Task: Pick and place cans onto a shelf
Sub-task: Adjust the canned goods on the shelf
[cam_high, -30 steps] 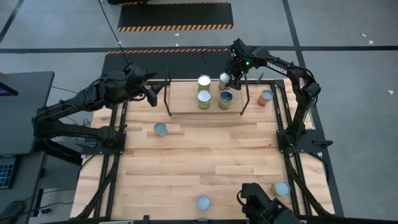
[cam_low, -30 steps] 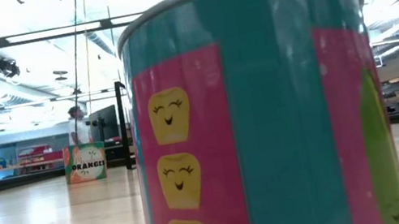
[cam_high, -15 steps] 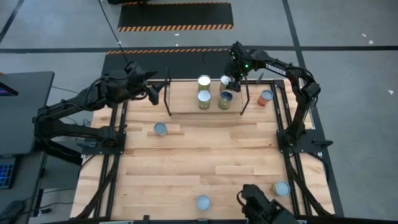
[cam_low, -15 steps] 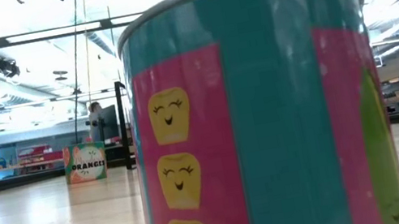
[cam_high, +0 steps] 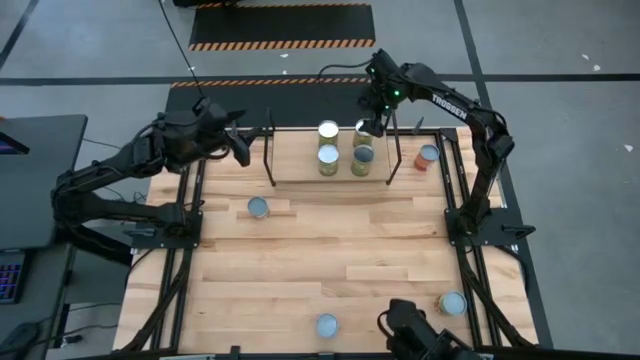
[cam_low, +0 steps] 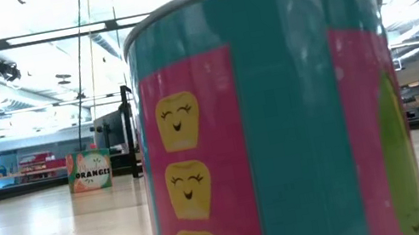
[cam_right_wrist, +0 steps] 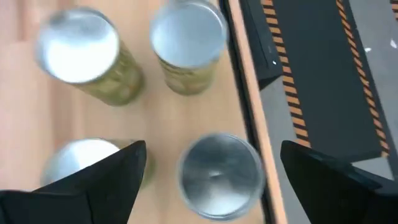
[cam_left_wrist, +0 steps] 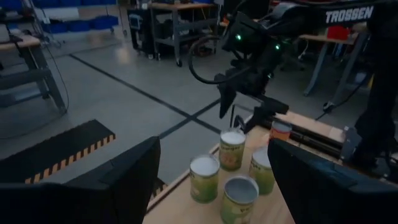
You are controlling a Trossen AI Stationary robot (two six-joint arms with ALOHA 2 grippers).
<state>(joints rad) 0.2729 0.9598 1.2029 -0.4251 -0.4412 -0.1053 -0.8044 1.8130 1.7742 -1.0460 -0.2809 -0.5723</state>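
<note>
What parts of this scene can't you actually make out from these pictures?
- Low view: one can fills the middle of the frame and hides the shelf and both grippers.
- Right wrist view: the four cans' labels are blurred; a dark finger covers one.
- High view: the can labels are too small to read; the lower edge cuts off a dark device.

We see a table of pale, matt, jointed wood planks. The cans have smooth silvery metal tops with a dull sheen and glossy printed paper labels. The shelf is light wood with thin black metal wire ends. Both arms wear dark matt plastic; the floor looks like smooth grey concrete.
</note>
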